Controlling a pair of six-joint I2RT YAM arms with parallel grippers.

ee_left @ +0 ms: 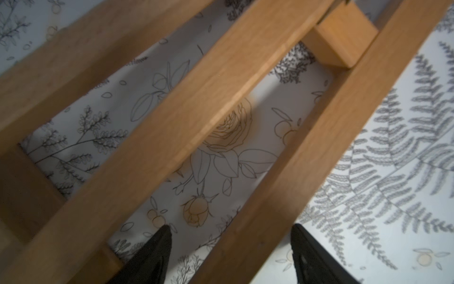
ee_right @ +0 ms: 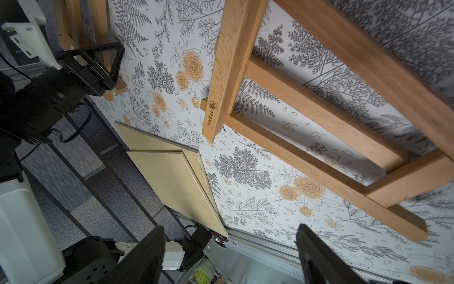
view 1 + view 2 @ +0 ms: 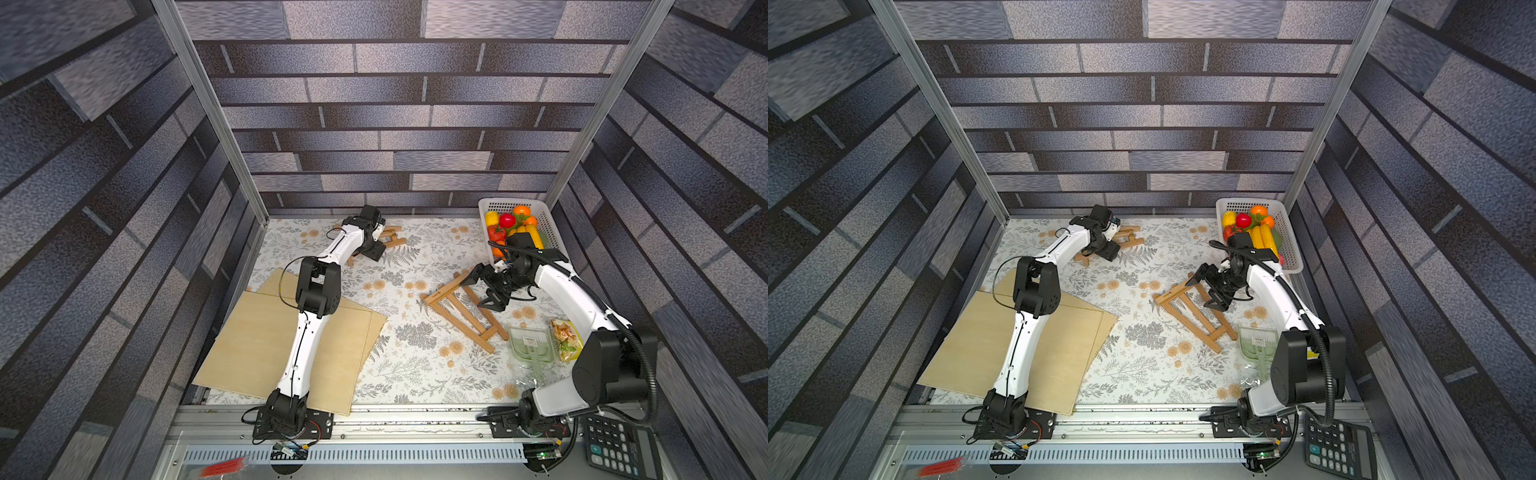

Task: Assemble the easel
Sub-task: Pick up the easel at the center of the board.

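Two wooden easel parts lie on the floral table. A small frame [image 3: 392,237] [image 3: 1129,237] rests at the far back. My left gripper [image 3: 380,241] [image 3: 1115,245] is down over it. In the left wrist view the left gripper [image 1: 231,227] stands open astride one bar [image 1: 282,172] of that frame, with a gap on each side. A larger ladder-like frame [image 3: 461,311] [image 3: 1192,309] [image 2: 307,103] lies right of centre. My right gripper [image 3: 482,291] [image 3: 1208,291] [image 2: 229,228] hovers open well above its far end, holding nothing.
Two pale plywood boards [image 3: 266,345] [image 2: 177,177] lie stacked at the front left under the left arm. A white basket [image 3: 548,224] of toy fruit stands at the back right. A green dustpan pack [image 3: 532,345], a snack bag [image 3: 563,338] and a calculator [image 3: 615,449] lie by the right arm's base.
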